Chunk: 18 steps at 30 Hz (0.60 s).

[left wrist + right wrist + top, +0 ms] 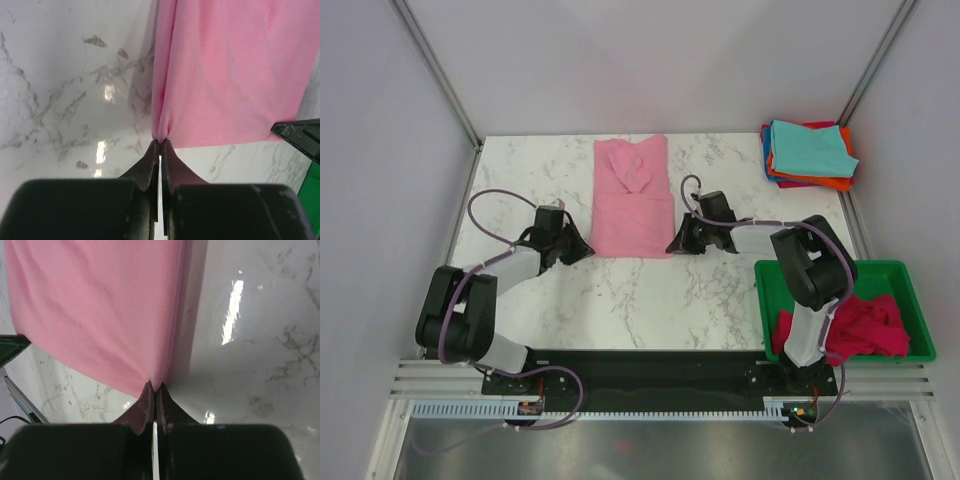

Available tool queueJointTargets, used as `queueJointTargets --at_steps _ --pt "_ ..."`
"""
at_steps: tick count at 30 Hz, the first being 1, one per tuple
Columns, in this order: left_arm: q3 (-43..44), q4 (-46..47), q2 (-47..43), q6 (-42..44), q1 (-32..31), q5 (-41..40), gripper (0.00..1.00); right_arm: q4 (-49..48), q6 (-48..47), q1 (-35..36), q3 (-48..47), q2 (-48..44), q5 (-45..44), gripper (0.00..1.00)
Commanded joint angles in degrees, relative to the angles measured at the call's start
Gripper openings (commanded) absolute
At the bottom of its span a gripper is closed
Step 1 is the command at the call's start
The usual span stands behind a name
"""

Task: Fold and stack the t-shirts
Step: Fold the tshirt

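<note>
Pink t-shirt (pixel 631 195), folded lengthwise on the counter (pixel 620 300), is gripped at its two near corners by the clenched left tool (pixel 161 141) and right tool (pixel 154 386).

You watched from above, behind both arms (pixel 510 268); your wrist cameras sat close behind the fingertips (pixel 151 159), sharing the hem of the pink t-shirt (pixel 631 198).

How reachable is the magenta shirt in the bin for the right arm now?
Probably not yet: the right gripper is shut on a corner of the pink shirt. Once it lets go, the way looks free; the bin sits beside its base, magenta shirt uncovered.
</note>
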<state>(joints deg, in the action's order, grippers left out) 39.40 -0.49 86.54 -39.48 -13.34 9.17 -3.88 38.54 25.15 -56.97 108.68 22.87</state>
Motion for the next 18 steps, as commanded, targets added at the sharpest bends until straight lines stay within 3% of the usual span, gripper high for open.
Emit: queueJointTargets --at_steps 1,7,12,18 --pt "-1.9 -6.2 -9.7 0.4 -1.1 -2.0 0.02 2.8 -1.5 -0.1 4.8 -5.8 -1.3 0.00" --pt "-5.8 -14.6 -24.2 -0.5 -5.3 -2.4 0.02 7.9 -1.2 0.5 13.8 -20.7 -3.2 0.00" --pt "-5.8 -23.9 -38.2 -3.7 -13.1 -5.5 0.02 12.7 0.7 3.1 18.9 -34.2 -4.9 0.00" --pt "0.6 -34.2 -44.3 -4.0 -14.7 -8.6 0.02 20.9 1.8 4.4 15.7 -44.6 -8.8 0.00"
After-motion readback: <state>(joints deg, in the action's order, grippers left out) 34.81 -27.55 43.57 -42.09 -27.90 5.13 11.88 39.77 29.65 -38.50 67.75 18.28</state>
